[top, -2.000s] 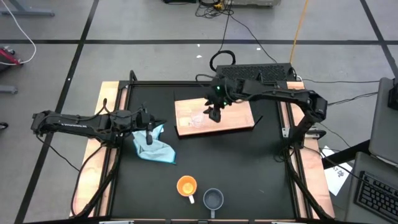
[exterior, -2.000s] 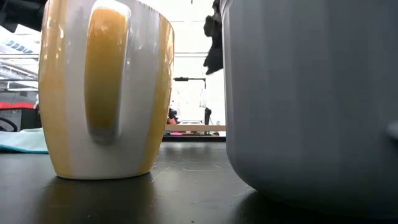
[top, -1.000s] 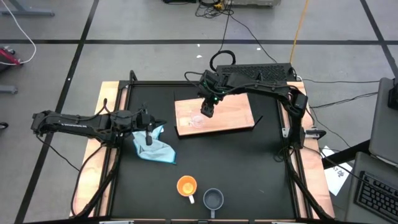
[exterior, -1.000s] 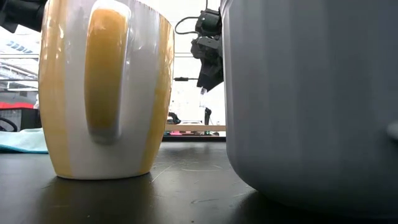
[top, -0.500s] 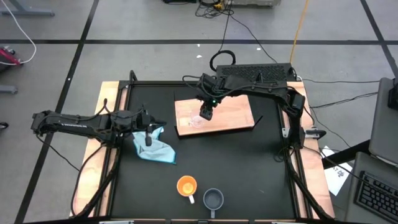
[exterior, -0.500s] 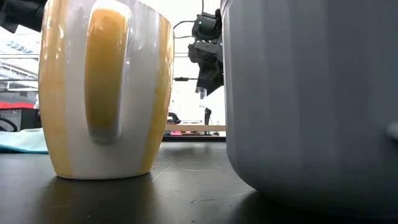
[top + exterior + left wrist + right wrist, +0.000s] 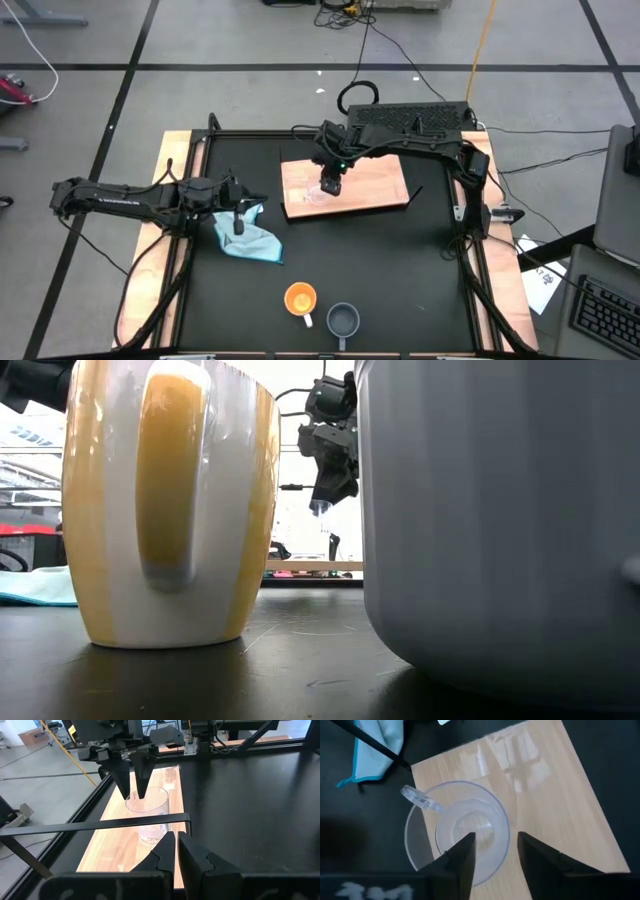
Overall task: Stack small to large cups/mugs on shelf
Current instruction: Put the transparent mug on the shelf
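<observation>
1. Position of the clear glass cup [image 7: 318,196]: upright on the left part of the shelf [image 7: 375,180], at the far middle of the desk [image 7: 400,270].
2. Right hand [image 7: 329,186] directly above that cup, pointing straight down, so straight down was the way to the cup.
3. From the right wrist view: fingers [image 7: 462,855] moderately apart and holding nothing, one over the cup's hollow and the other outside it, with a stretch of the rim between them.
4. From the left wrist view: fingertips seemingly about level with the rim and not clamped on it; could not tell whether touching the glass.
5. Cup's small clear handle [image 7: 420,799] on the side away from the straddled stretch of rim, out of the way of the fingers.
6. Judged next: a short drop and a close on the wall, with care for thin, slippery glass.
7. Left hand [image 7: 239,217] waiting over the blue cloth [image 7: 255,243] at the left of the desk, fingers drawn nearly together with nothing seen between them; clearly the farther of the two from the cup.
8. Orange mug [image 7: 299,298] and grey-blue mug [image 7: 343,320] side by side at the near edge, well apart from the shelf and from both hands.
</observation>
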You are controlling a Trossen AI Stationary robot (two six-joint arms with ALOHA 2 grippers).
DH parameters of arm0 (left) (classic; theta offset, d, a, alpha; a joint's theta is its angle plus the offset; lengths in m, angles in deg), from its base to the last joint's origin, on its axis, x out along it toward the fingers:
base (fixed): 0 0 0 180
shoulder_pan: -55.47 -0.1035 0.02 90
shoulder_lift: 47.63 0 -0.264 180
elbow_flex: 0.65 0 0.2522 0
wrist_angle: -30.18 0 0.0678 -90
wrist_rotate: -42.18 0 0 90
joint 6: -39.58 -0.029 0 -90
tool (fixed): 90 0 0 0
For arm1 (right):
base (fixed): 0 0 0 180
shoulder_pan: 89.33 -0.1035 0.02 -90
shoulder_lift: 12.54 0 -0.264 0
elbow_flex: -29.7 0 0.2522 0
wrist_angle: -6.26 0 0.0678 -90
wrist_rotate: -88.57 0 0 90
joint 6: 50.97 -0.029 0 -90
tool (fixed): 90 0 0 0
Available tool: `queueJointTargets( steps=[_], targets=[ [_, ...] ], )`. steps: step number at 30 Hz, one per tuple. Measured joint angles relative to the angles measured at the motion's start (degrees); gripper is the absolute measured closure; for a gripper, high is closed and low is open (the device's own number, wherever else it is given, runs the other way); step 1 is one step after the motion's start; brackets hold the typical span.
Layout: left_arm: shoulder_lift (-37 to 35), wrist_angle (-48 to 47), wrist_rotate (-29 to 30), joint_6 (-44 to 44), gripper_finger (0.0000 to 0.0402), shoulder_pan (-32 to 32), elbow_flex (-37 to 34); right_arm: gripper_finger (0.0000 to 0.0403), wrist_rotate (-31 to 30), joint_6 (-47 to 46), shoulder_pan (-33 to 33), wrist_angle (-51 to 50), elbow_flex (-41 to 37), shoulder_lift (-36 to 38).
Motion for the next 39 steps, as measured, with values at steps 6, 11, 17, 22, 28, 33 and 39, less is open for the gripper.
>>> queueJointTargets(
  steps=[6, 11, 17, 22, 28, 33, 39],
  targets=[
    [0.00, -0.08, 0.01, 0.09, 0.0378, 0.00, 0.00, 0.0332, -0.02, 2.74, -0.04, 0.30, 0.00, 0.00],
    [0.00, -0.29, 0.01, 0.17, 0.0378, 0.00, 0.00, 0.0379, -0.11, 5.13, -0.20, 0.60, 0.00, -0.71],
    [-0.02, -0.79, 0.01, 0.33, 0.0378, 0.00, 0.00, 0.0399, -0.11, 8.44, -0.24, 0.76, 0.00, -1.38],
    [-0.01, -1.16, -0.01, 0.38, 0.0378, 0.04, 0.00, 0.0401, -0.22, 10.37, -0.29, 1.58, 0.00, -1.40],
    [0.00, -1.72, -0.15, 1.20, 0.0378, 0.02, 0.00, 0.0402, -0.31, 16.68, -1.21, 1.60, 0.00, -1.40],
    [0.00, -1.74, -0.25, 1.42, 0.0378, 0.02, 0.00, 0.0402, -0.28, 20.79, -1.84, 1.57, 0.00, -1.40],
    [0.00, -1.86, -0.27, 1.44, 0.0378, 0.00, 0.00, 0.0402, -0.26, 25.91, -2.10, 1.69, 0.00, -1.40]
  ],
)
